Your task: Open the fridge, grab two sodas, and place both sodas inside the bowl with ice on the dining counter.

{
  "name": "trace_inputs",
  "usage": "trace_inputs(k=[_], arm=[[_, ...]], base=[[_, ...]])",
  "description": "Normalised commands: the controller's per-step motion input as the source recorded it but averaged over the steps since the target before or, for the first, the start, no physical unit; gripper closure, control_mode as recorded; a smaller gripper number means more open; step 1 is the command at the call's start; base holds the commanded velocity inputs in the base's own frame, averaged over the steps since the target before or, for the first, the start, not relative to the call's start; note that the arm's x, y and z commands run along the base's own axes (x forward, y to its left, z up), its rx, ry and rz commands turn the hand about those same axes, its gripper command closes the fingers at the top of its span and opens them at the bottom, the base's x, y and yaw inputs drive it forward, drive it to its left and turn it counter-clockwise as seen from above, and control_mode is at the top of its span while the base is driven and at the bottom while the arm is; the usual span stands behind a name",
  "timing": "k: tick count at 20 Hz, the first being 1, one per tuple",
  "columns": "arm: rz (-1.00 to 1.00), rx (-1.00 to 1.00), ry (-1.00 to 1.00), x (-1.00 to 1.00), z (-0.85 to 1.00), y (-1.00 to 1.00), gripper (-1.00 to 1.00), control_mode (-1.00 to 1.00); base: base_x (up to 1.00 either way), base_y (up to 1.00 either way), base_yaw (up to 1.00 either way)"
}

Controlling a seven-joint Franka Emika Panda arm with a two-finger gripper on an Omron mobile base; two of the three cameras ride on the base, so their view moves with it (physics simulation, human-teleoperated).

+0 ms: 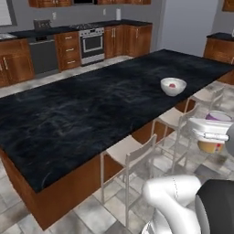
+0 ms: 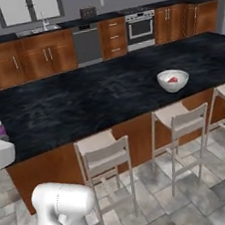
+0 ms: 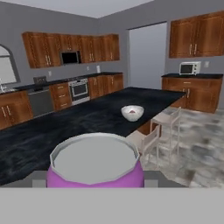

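Purple soda can (image 3: 95, 164) clenched in the end effector (image 1: 211, 135), beside the stools, well short of the white bowl (image 1: 173, 86) on the dark desk (image 1: 82, 114). Red can (image 1: 172, 85) already inside. Best carried upright over the rim, lowered beside it.

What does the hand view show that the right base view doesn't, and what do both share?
Hand view alone: a microwave on a side counter, and the silver top of the purple can between the jaws. Right base view alone: a stool seen close up. Both share the dining counter, the white bowl with something red inside, and the oven.
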Motion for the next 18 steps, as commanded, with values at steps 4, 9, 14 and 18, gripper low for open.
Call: trace_inputs(k=[4, 9, 14, 18], arm=[[0.00, 0.00, 0.00, 0.00, 0.00, 0.00, 1.00, 1.00], [0.00, 0.00, 0.00, 0.00, 0.00, 0.00, 1.00, 1.00], [0.00, 0.00, 0.00, 0.00, 0.00, 0.00, 1.00, 1.00], [0.00, 0.00, 0.00, 0.00, 0.00, 0.00, 1.00, 1.00]], base=[[0.31, -0.82, 0.33], [0.30, -0.82, 0.34], [0.30, -0.84, 0.33], [0.30, -0.82, 0.34]])
